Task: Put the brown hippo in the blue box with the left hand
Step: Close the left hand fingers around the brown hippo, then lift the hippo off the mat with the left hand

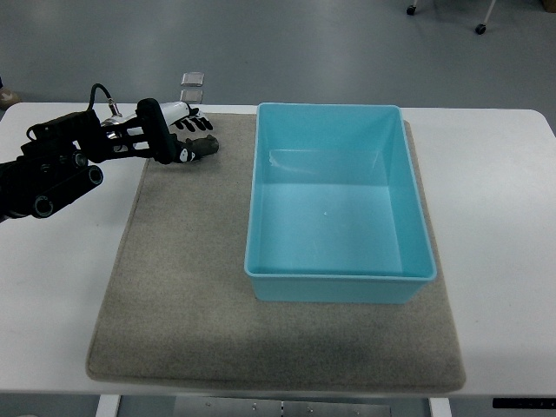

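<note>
The brown hippo point(202, 147), small and dark, lies on the grey mat point(191, 287) near its far left corner. My left hand point(184, 137) comes in from the left edge and sits right at the hippo's left side. Its black-tipped fingers point(196, 124) stretch out just beyond the toy and are not wrapped around it. The hand hides part of the hippo. The blue box point(415, 233) stands empty on the right half of the mat, a short way right of the hippo.
The mat lies on a white table point(504, 217). Two small clear blocks point(193, 84) sit by the table's far edge behind the hand. Chair castors point(479, 29) show on the floor at the top right.
</note>
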Controlling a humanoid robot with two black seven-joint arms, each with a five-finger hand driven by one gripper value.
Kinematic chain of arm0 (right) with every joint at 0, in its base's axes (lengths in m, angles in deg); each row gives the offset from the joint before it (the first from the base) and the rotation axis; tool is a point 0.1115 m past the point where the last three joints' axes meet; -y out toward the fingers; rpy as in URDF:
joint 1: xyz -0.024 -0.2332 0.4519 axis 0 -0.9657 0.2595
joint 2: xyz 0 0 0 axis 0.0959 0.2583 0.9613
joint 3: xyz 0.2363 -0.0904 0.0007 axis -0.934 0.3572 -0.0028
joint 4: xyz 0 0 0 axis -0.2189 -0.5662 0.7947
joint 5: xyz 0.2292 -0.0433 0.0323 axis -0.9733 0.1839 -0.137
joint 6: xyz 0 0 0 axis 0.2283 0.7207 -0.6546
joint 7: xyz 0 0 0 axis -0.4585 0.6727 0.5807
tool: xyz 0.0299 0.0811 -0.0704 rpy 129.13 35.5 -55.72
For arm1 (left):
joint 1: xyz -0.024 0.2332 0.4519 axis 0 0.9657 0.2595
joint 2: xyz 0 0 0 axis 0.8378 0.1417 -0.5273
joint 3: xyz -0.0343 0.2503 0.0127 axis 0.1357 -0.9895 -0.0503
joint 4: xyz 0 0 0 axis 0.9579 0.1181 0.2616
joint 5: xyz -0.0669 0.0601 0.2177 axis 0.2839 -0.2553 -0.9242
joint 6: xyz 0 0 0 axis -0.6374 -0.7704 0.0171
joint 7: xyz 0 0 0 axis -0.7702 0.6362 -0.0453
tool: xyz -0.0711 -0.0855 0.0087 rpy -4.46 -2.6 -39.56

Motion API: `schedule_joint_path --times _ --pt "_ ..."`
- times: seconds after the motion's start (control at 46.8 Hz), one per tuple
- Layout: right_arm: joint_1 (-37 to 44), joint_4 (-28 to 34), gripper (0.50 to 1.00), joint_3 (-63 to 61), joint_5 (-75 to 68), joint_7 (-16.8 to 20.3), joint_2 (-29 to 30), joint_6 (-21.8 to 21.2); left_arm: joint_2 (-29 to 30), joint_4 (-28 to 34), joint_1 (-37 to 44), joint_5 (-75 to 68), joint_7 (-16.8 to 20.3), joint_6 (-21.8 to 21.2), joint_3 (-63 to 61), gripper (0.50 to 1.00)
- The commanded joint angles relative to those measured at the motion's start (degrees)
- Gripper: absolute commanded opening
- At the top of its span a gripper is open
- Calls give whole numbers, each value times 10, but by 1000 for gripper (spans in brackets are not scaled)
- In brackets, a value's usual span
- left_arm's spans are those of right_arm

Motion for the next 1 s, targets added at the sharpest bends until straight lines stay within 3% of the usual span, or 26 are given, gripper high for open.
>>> schedule_joint_path --times 0.0,0.363,0.577,0.791,0.855,0.983 --pt "0 0 936 0 0 0 0 0 -3 12 0 0 0 -4 0 748" --pt "0 0 936 -1 0 0 0 0 -12 20 1 0 0 -5 0 735" --pt "0 0 936 -1 0 0 0 0 -12 18 4 0 0 -5 0 703" --pt "0 0 936 0 0 0 0 0 -12 20 4 0 0 -5 0 576" --pt "0 0 936 -1 0 0 0 0 -12 20 4 0 0 -5 0 500" --pt "0 0 936 0 0 0 0 0 -12 17 3 1 -1 -5 1 500"
